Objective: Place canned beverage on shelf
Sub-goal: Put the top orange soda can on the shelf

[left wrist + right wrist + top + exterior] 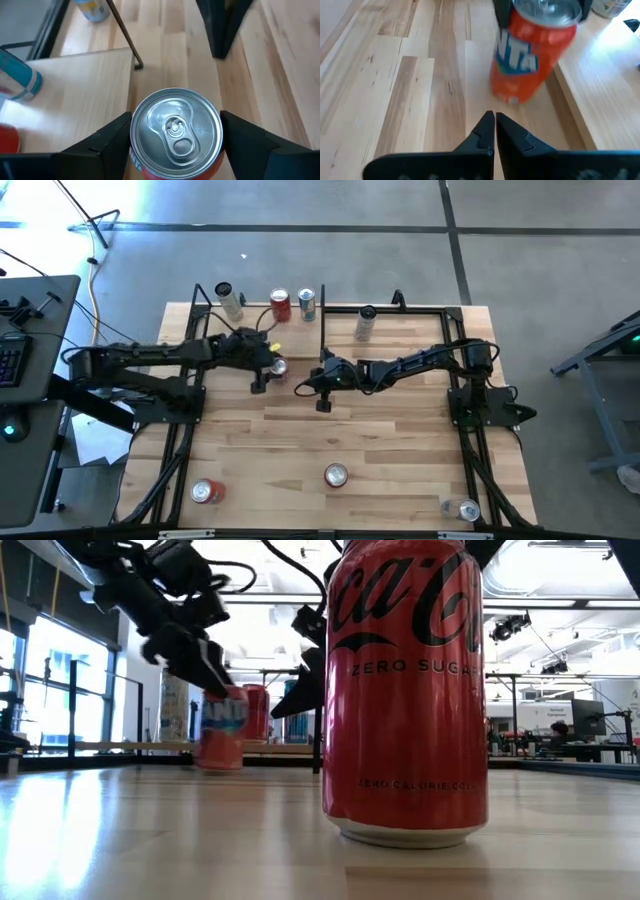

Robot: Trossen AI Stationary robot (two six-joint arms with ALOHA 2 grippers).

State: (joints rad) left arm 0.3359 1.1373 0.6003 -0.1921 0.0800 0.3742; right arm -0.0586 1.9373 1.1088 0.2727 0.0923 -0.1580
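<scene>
L arm reaches in from the table's left side, forearm stretched toward the centre, wrist bent down. The left hand [272, 367] grasps an orange Fanta can [278, 366] near its top, fingers [107, 142] on both sides of the can; in the low view the can [222, 728] looks tilted, base at or just above the table [380, 430] (can't tell if it touches). It sits just in front of the shelf [340, 325], whose pale board edge runs right beside the can in the right wrist view.

R arm extends from the right side toward the centre, elbow raised near its base, forearm roughly level, wrist angled down. The right hand [322, 385] is clenched, fingertips [487, 127] pressed together w/ nothing between, pointing at the Fanta can [532, 55] from close by.

On the shelf: a red can [281, 305], a blue-white can [306, 303], a pale can [366, 322] at its left end; another pale can [229, 301] stands on the table right of the shelf. Nearer the front edge stand a Coke Zero can [405, 690] and two more cans [206, 492].
</scene>
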